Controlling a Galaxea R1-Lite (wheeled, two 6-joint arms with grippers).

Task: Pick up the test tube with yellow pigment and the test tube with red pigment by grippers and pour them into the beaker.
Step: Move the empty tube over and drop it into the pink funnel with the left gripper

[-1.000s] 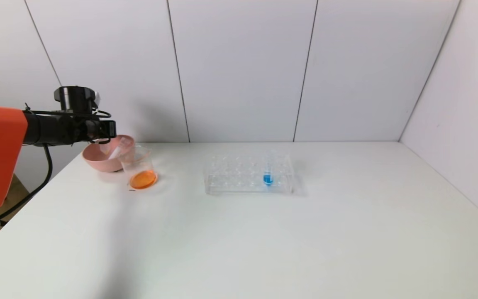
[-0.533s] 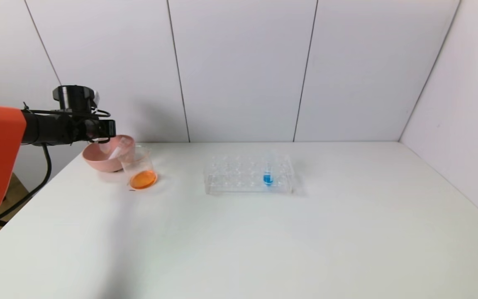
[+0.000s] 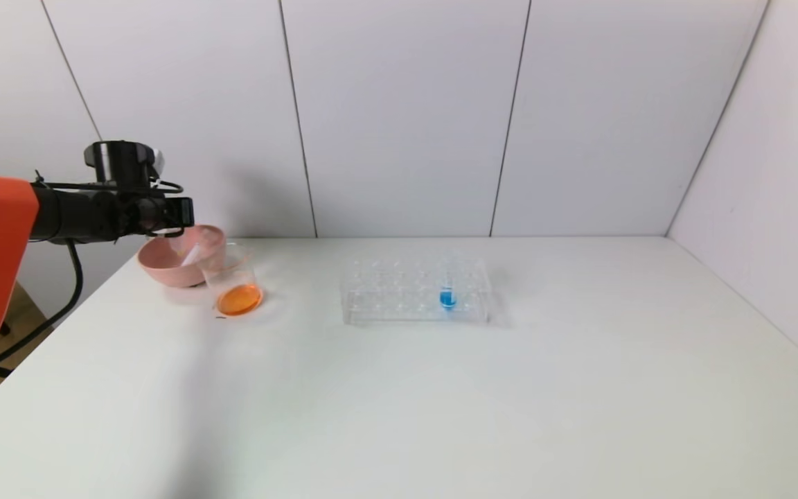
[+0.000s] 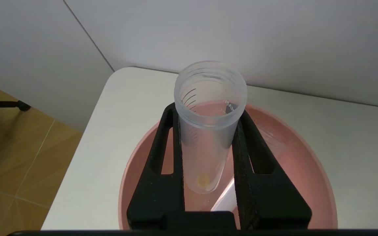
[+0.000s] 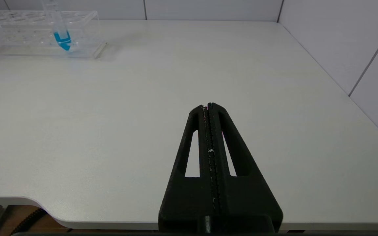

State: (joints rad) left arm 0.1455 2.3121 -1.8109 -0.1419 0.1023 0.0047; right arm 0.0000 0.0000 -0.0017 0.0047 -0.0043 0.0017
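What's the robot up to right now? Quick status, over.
Left gripper shut on an emptied test tube above the pink bowl. Right gripper shut, idle near the table's edge. Beaker holds orange liquid. Nothing in the way.

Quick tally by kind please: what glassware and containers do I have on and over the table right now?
Test tubes: 3 (emptied tube in the left gripper over the pink bowl, another lying in the bowl, blue tube in the rack)
Beaker: 1
Pink bowl: 1
Rack: 1
Total: 6
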